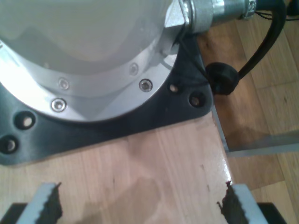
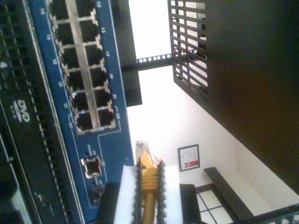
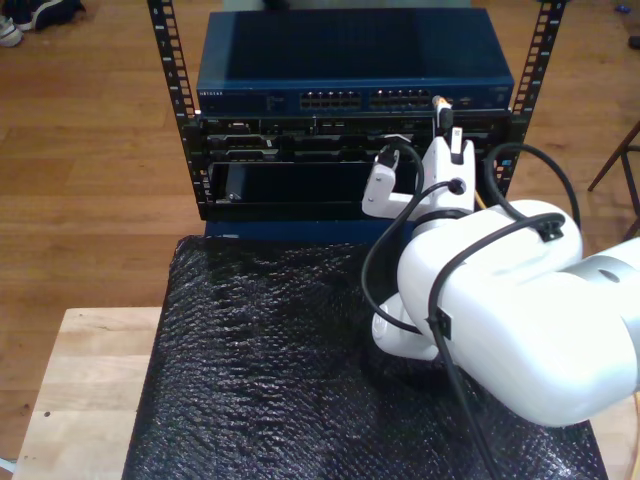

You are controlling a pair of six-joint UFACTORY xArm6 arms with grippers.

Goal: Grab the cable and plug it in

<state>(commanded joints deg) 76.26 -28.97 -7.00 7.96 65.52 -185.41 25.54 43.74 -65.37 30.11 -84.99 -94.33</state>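
Observation:
The cable (image 2: 149, 179) ends in a yellow boot and a small clear plug, and my second gripper (image 2: 149, 170) is shut on that boot. The plug tip points up beside the lower end of the blue network switch (image 2: 117, 135), just off its rows of ports (image 2: 88, 70) and not inside one. In the exterior view, my second gripper (image 3: 447, 135) holds the cable's plug (image 3: 438, 102) against the switch front (image 3: 250, 100) toward that view's right end. My first gripper (image 1: 140, 210) is open over bare wood with nothing between its fingers (image 1: 46, 205).
The switch sits on top of a black rack (image 3: 300, 170) with more equipment below it. A black bubble-textured mat (image 3: 260, 360) covers the table in front. Ahead of my first gripper stands a silver arm base (image 1: 84, 56) on a black plate, with a black cable (image 1: 261, 46) beside it.

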